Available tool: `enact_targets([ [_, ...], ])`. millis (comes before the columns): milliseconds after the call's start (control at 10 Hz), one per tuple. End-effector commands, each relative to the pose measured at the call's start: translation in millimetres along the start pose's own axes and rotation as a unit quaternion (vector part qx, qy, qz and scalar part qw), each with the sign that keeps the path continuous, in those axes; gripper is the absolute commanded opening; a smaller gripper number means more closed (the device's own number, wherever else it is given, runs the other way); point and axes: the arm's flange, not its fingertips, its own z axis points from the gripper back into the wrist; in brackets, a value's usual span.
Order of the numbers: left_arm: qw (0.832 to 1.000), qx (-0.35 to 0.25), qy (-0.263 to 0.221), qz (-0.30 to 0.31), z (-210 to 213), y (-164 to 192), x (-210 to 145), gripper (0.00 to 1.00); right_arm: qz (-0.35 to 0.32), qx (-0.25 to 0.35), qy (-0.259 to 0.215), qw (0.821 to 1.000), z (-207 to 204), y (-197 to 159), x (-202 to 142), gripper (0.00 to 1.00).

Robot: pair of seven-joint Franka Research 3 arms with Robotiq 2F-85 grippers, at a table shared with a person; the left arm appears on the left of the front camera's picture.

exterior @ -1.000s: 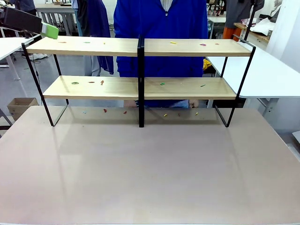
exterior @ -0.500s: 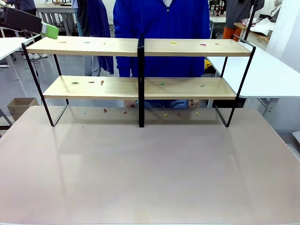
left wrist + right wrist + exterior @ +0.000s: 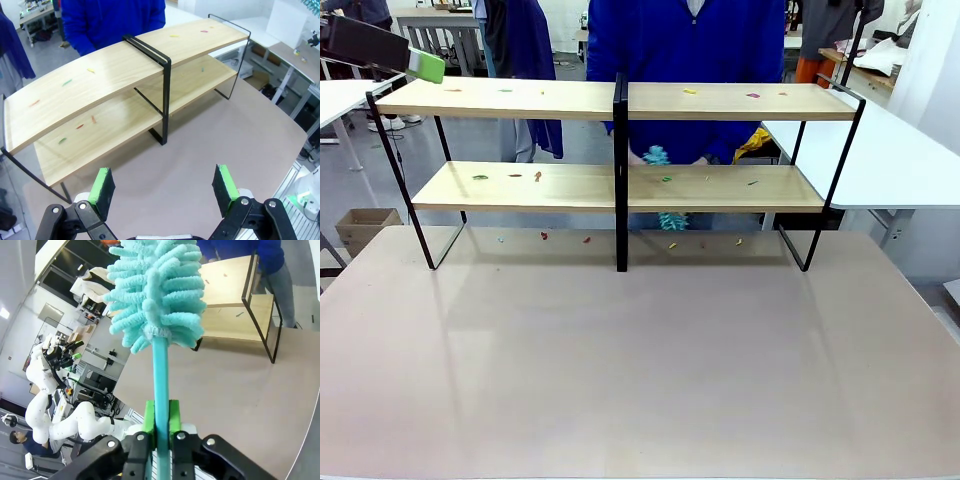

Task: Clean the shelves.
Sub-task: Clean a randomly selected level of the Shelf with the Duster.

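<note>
Here were the wide two-tier shelves of light wood in a thin black frame (image 3: 520, 98), standing along the far edge of the beige table (image 3: 640, 370). Small coloured scraps (image 3: 537, 176) dotted both boards and the table beneath. The left gripper (image 3: 164, 184) hung high by the shelves' left end, green pads spread wide, nothing between them. The right gripper (image 3: 161, 416) had its jaws clamped on the handle of a teal fluffy duster (image 3: 157, 295), off the shelves' right end. A person in a blue jacket (image 3: 680, 40) stood behind.
</note>
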Motion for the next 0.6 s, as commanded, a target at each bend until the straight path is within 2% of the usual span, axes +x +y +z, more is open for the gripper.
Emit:
enact_targets([
  [0, 1.000, -0.003, -0.001, -0.001, 0, 2, -2, 1.00, 0.013, 0.008, -0.005, 1.000, 2, 2, 2, 0.00],
  [100, 1.000, -0.003, -0.001, -0.001, 0, 2, -2, 1.00, 0.013, 0.008, -0.005, 1.000, 2, 2, 2, 0.00],
  [200, 1.000, -0.003, -0.001, -0.001, 0, 2, -2, 1.00, 0.000, 0.000, 0.000, 1.000, 0, 0, 0, 0.13],
  [300, 1.000, -0.003, -0.001, -0.001, 0, 2, -2, 1.00, 0.053, -0.027, 0.067, 0.996, -2, 9, -33, 0.13],
  [400, 1.000, -0.003, -0.001, -0.001, 0, 2, -2, 1.00, 0.080, -0.036, 0.160, 0.983, -8, 10, -64, 0.13],
  [500, 1.000, -0.003, -0.001, -0.001, 0, 2, -2, 1.00, 0.126, -0.089, 0.279, 0.948, -22, 5, -94, 0.13],
])
